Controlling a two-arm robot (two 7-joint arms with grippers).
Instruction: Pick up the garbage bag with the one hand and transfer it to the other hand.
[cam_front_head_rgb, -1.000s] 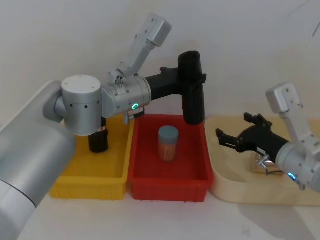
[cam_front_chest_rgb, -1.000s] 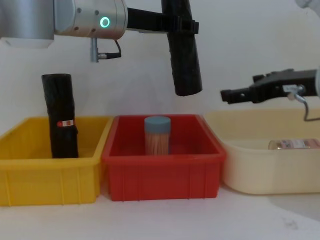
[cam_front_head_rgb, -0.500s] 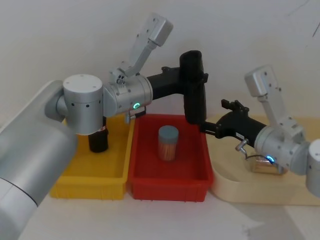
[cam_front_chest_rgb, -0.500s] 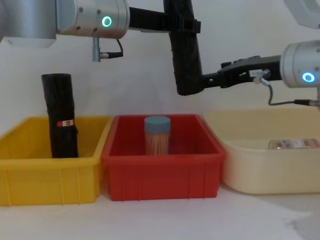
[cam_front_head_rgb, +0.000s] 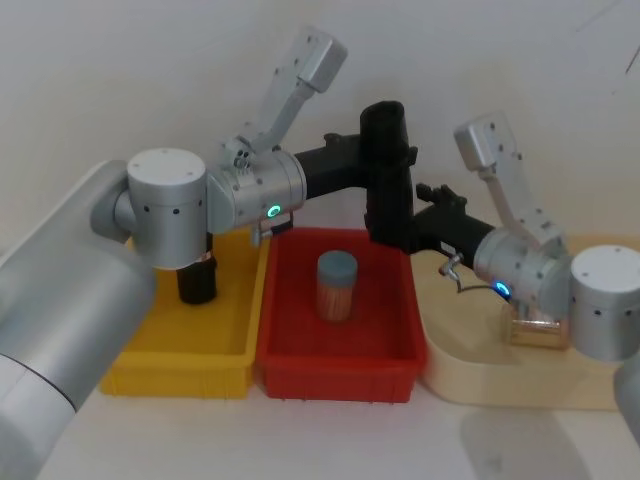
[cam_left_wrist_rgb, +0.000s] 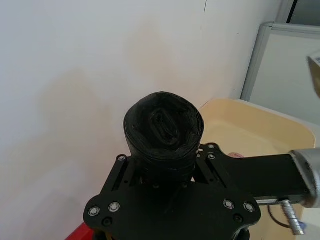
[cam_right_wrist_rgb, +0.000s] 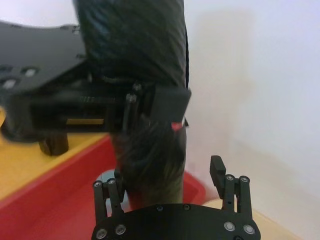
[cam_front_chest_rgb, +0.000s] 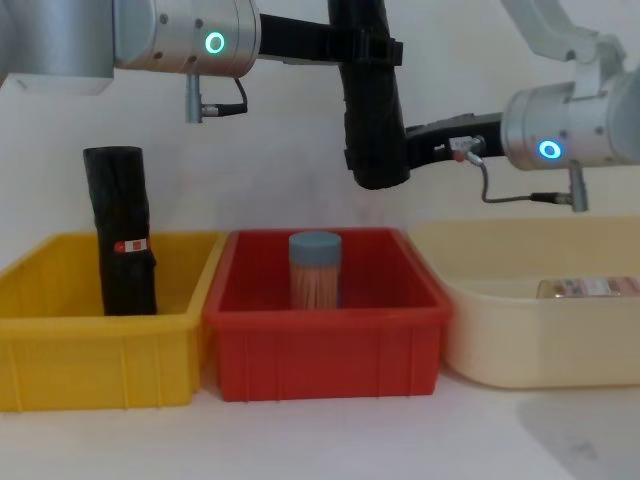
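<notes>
Garbage bag (cam_front_head_rgb: 387, 175): we hold it upright in the air above the far edge of the red bin (cam_front_head_rgb: 338, 352), clear of every container
Left gripper (cam_front_chest_rgb: 368, 48): closed on the upper part of the roll, so the lower half hangs free for a second grasp
Right gripper (cam_right_wrist_rgb: 170, 185): reaches in from the right at the roll's lower end; in its wrist view the fingers stand apart on either side of the roll, not yet pressing it
Reason for the hold: we judge that the high left grip and low right approach keep the two grippers from meeting
Stage: handover in preparation; the right jaws have yet to close, the left has yet to release
Room below: the roll's bottom end hangs well above the blue-capped jar (cam_front_chest_rgb: 315, 269) in the red bin
Room left: the labelled black roll (cam_front_chest_rgb: 124, 246) stands apart in the yellow bin (cam_front_chest_rgb: 60, 358)
Room right: the cream tray (cam_front_chest_rgb: 520, 340) lies under the right arm, below its line of reach
Risk: we judge a slip likely if the left opens before the right grips
</notes>
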